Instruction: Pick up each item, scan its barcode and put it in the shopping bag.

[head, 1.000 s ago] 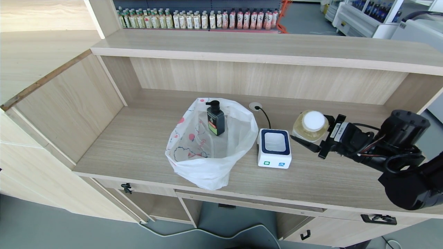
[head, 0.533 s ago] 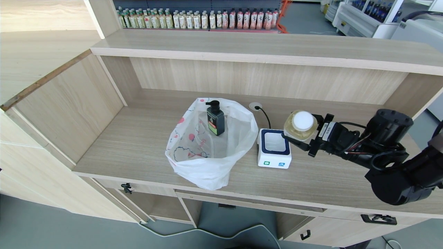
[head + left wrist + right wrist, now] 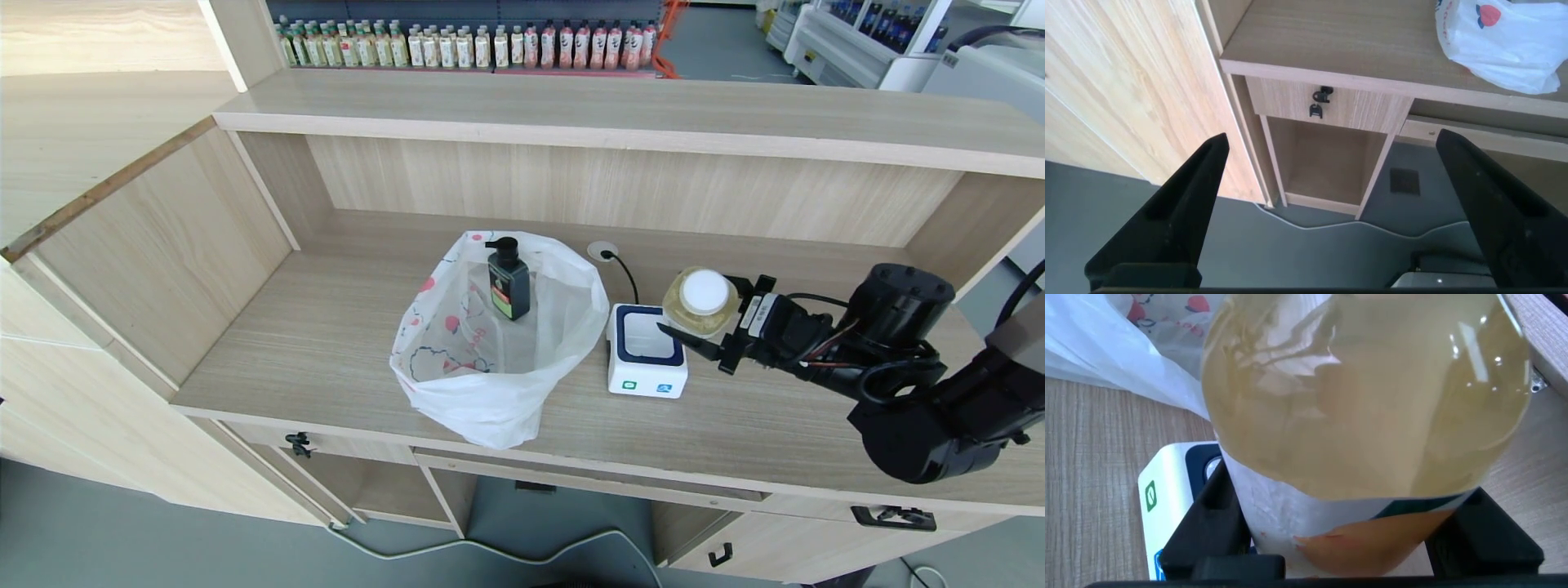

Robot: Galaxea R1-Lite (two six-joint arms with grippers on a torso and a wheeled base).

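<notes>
Nearest, the left gripper (image 3: 1333,140) hangs below the counter's (image 3: 326,343) front edge. Its two dark fingers are spread wide with nothing between them. Beyond them are a drawer front with a small black latch (image 3: 1321,100), an open cubby beneath it, and a corner of the bag (image 3: 1503,41) resting close to the counter edge.

On the counter, the white bag (image 3: 490,384) with red and dark print stands near the front, left of centre, mouth gaping upward. Just to its right sits the scanner (image 3: 647,351) — a white box with a dark blue frame around its window.

The right gripper (image 3: 695,320) comes in from the right and is clamped on the jar (image 3: 704,294), one finger on the near side and one on the far. The jar has a white lid and pale yellow contents, and is held lid up over the scanner's far right corner. From the right wrist, the jar (image 3: 1364,416) sits between the right gripper's (image 3: 1355,539) fingers, with the scanner (image 3: 1167,498) below and the bag beyond. I cannot tell whether the jar touches the scanner.

Farther back, a black pump bottle (image 3: 509,282) stands upright inside the bag against its far side. A black cable (image 3: 627,278) runs from the scanner to a round hole in the counter. Behind the counter's back wall — past the top ledge — is a row of drinks bottles (image 3: 473,45).
</notes>
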